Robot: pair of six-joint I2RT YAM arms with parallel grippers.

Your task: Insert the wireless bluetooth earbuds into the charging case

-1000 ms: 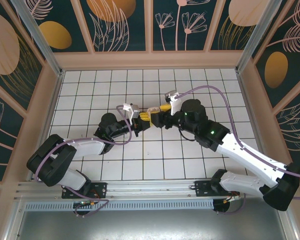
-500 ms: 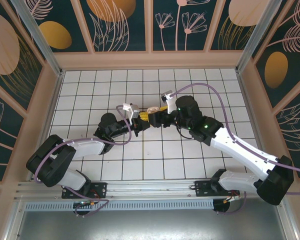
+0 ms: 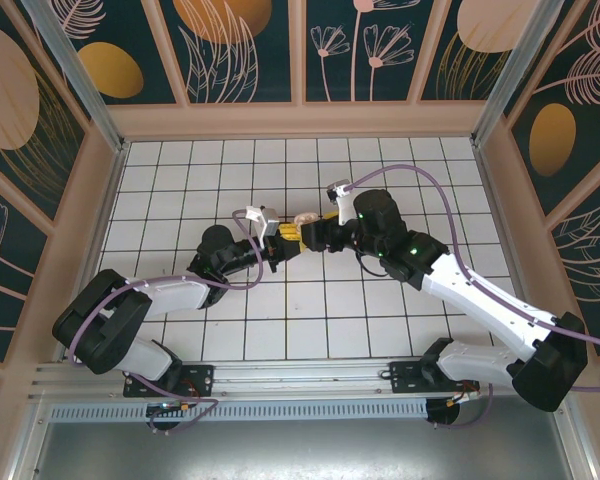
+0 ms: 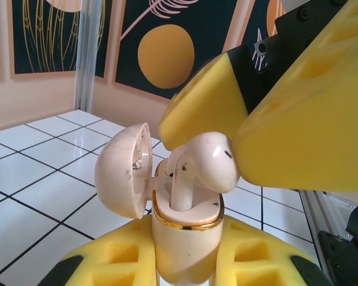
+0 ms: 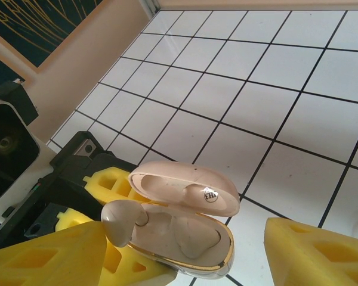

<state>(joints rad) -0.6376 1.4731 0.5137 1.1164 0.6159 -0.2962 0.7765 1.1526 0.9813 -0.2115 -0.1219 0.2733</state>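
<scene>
Left wrist: one earbud in one case clamped by left end effector; right end effector wide.

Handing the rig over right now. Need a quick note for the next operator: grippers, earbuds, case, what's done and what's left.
Left gripper: shut on the charging case, lid open.
Right gripper: open, fingers either side of the case, one apparently against the earbud.
Done: that earbud stands stem-down in one slot, head above the rim.
Left: seat it fully; the other slot looks empty, so fill that next.
</scene>
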